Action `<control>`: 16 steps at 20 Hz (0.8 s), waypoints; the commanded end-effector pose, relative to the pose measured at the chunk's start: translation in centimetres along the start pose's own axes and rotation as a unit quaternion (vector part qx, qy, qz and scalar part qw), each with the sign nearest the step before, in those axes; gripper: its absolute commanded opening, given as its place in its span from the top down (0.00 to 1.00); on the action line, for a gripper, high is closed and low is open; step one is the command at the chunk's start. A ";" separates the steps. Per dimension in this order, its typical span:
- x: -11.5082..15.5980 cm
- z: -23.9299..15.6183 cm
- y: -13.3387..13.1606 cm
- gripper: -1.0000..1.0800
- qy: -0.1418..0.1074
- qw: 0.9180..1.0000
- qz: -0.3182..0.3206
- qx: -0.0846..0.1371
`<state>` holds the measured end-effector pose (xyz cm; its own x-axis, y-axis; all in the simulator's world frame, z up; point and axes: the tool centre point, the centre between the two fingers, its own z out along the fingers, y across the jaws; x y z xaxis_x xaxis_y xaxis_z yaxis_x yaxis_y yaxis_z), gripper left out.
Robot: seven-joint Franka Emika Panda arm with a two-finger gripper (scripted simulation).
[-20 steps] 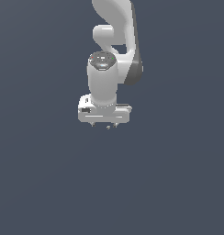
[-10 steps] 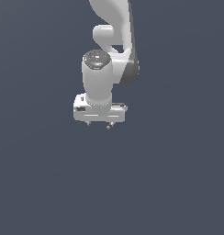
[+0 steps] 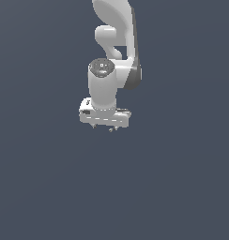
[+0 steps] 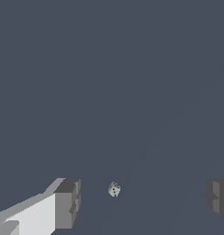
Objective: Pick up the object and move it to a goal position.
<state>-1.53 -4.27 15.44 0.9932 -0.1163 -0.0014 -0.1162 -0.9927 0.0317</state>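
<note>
The object [image 4: 114, 189] is a tiny pale, dark-speckled lump lying on the dark grey floor. In the wrist view it sits between my two grey fingers [image 4: 68, 202], nearer to that one than to the other, and touches neither. My gripper [image 4: 143, 196] is open wide with nothing held. In the exterior view the white arm hangs over the spot and the gripper [image 3: 104, 125] points down. The object [image 3: 110, 130] shows there only as a small speck just under the hand's edge.
A plain dark grey floor [image 3: 182, 187] fills both views. The white arm's upper links [image 3: 114, 28] rise behind the hand. No other things or edges show.
The wrist and hand have shifted a little sideways and slightly lower in the exterior view. The speck under the hand has stayed in place.
</note>
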 end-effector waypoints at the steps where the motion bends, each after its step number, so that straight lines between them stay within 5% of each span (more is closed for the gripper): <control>1: -0.7 1.1 -0.3 0.04 0.000 1.000 0.024 0.003; 16: -6.6 8.0 -1.4 0.04 -0.003 0.978 0.208 0.015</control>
<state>-7.49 -2.43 7.85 0.8760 -0.4824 -0.0016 -0.4824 -0.8760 0.0019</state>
